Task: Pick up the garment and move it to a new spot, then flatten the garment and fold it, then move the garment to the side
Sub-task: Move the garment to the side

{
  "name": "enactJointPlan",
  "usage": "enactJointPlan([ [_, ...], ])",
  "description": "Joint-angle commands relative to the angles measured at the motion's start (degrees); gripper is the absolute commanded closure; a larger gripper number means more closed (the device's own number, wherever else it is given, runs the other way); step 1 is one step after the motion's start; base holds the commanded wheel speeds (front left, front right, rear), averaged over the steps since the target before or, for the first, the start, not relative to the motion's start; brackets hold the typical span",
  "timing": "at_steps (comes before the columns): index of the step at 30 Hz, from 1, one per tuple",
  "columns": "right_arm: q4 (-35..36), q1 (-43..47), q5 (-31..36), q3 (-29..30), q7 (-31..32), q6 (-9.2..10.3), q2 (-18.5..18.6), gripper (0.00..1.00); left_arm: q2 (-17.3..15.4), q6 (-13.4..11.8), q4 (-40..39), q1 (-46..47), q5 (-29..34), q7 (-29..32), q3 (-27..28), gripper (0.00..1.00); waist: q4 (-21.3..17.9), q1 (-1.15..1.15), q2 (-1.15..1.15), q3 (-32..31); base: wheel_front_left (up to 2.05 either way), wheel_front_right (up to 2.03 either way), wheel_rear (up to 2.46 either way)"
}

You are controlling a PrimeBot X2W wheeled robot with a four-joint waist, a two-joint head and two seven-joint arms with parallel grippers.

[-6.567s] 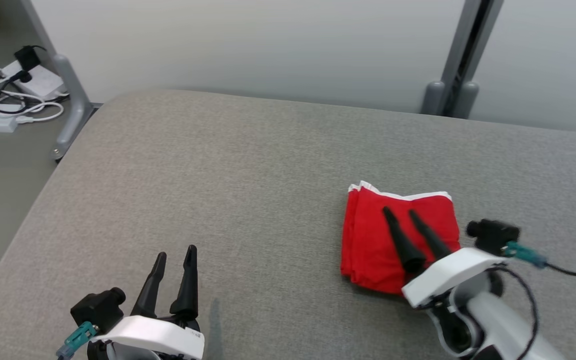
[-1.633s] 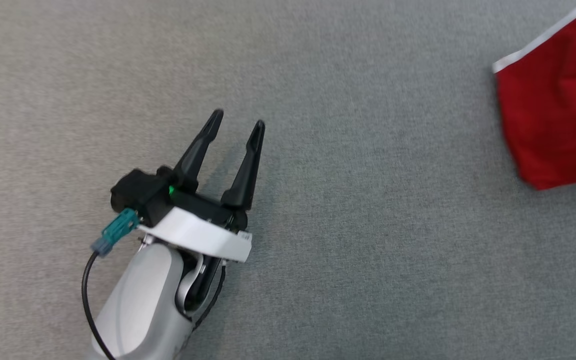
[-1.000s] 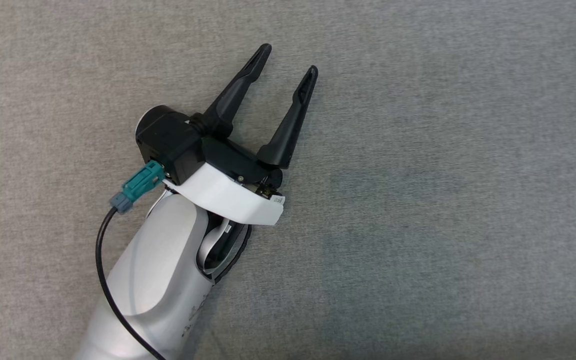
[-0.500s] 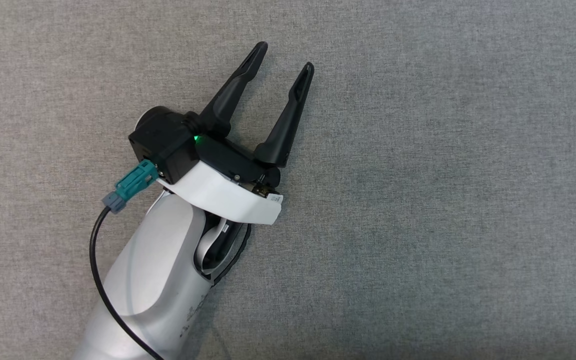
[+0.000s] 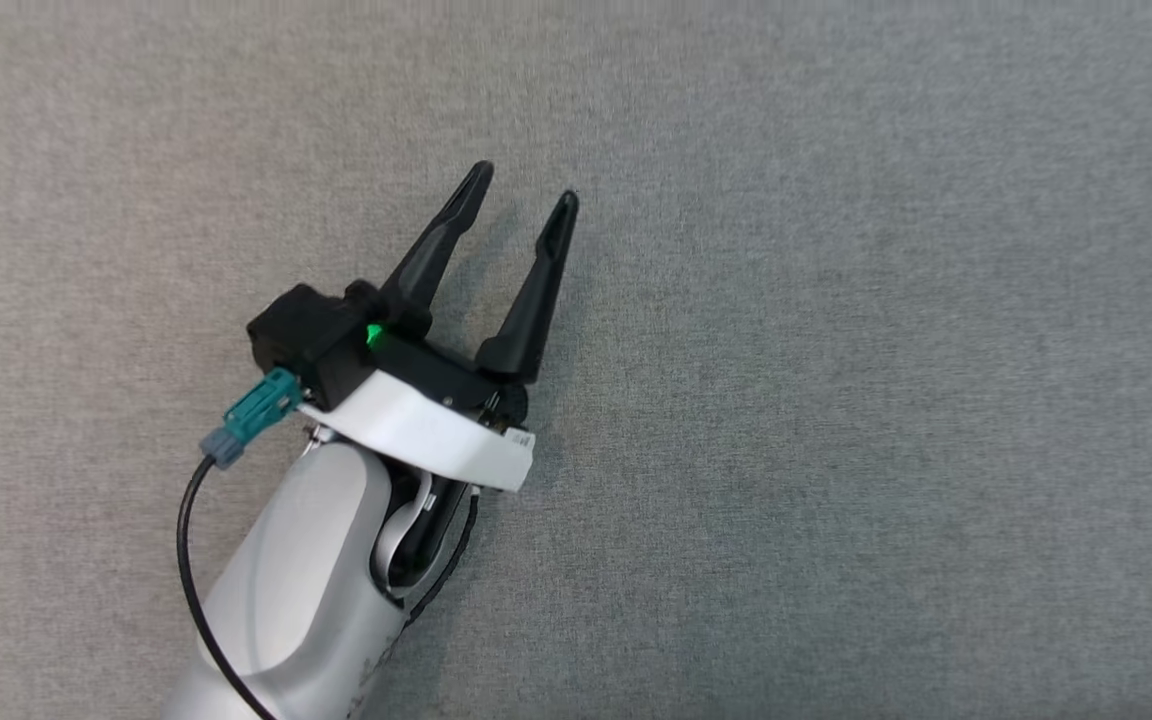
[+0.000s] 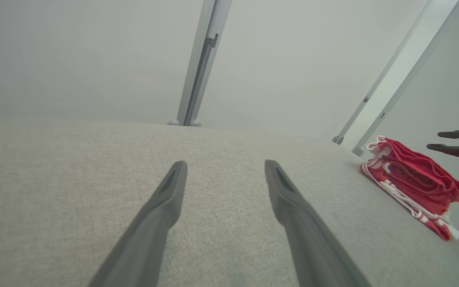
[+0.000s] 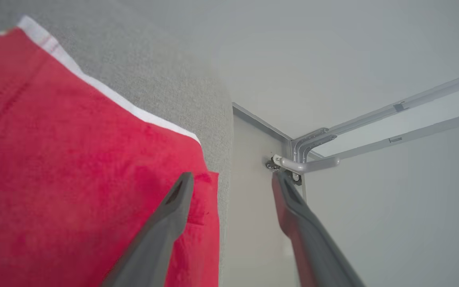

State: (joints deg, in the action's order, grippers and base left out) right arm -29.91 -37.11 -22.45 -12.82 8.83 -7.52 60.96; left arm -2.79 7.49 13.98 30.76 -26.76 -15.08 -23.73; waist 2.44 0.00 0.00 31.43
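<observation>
The garment point(image 6: 412, 179) is red with white trim and lies folded in a low heap near the far right end of the grey padded surface point(image 5: 836, 400). In the right wrist view the garment point(image 7: 74, 171) sits close under my right gripper point(image 7: 232, 176), which is open with nothing between its fingers. One finger hangs over the cloth and the other past the surface's edge. The left wrist view shows the right gripper point(image 6: 433, 140) just beyond the garment. My left gripper point(image 5: 524, 185) is open and empty low over bare surface, well left of the garment, as the left wrist view point(image 6: 225, 164) confirms.
A grey metal post point(image 6: 197, 79) stands behind the surface, with slanted frame rails point(image 6: 377, 103) at the far right. The surface's rounded edge point(image 7: 225, 139) drops off beside the garment, and a metal bracket point(image 7: 305, 159) lies beyond it. A pale wall backs everything.
The head camera has swung left and down, so the garment has left that view. The left gripper stays open. The right gripper's fingers, apart over the garment earlier, still stand apart.
</observation>
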Motion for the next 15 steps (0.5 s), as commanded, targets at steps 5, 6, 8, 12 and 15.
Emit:
enactJointPlan([
  [5, 2.92, -3.39, 1.88, 0.13, -3.81, 0.06, -8.6, 0.0, -0.27, -0.01, 0.22, -4.32, 0.03, -0.03, 3.09, 0.0, -0.21, 0.0, 0.0, -8.22, 0.0, 0.0, 0.0],
  [6, 3.62, -3.81, 1.88, -0.03, -4.52, 0.07, -10.43, 0.0, -0.27, 0.0, 0.22, -5.13, 0.24, -0.03, 3.67, 0.0, -0.2, 0.0, 0.0, -9.36, 0.0, 0.0, 0.0],
  [8, 4.91, -4.32, 1.21, -0.05, -6.06, 0.07, -14.25, 0.0, -0.27, 0.0, 0.15, -6.74, 0.66, -0.03, 4.89, 0.0, -0.07, 0.0, 0.0, -11.57, 0.0, 0.0, 0.0],
  [12, 6.78, -2.46, 1.06, 0.47, -9.65, 0.06, -21.64, 0.0, -0.27, 0.0, 0.25, -10.24, 1.1, -0.03, 7.82, 0.0, 0.63, 0.0, 0.0, -15.82, 0.0, 0.0, 0.0],
  [15, 8.23, 0.02, 0.53, 0.99, -11.99, 0.06, -26.72, 0.0, -0.27, 0.0, 0.18, -12.84, 1.26, -0.03, 9.65, 0.0, 1.36, 0.0, 0.0, -18.4, 0.0, 0.0, 0.0],
])
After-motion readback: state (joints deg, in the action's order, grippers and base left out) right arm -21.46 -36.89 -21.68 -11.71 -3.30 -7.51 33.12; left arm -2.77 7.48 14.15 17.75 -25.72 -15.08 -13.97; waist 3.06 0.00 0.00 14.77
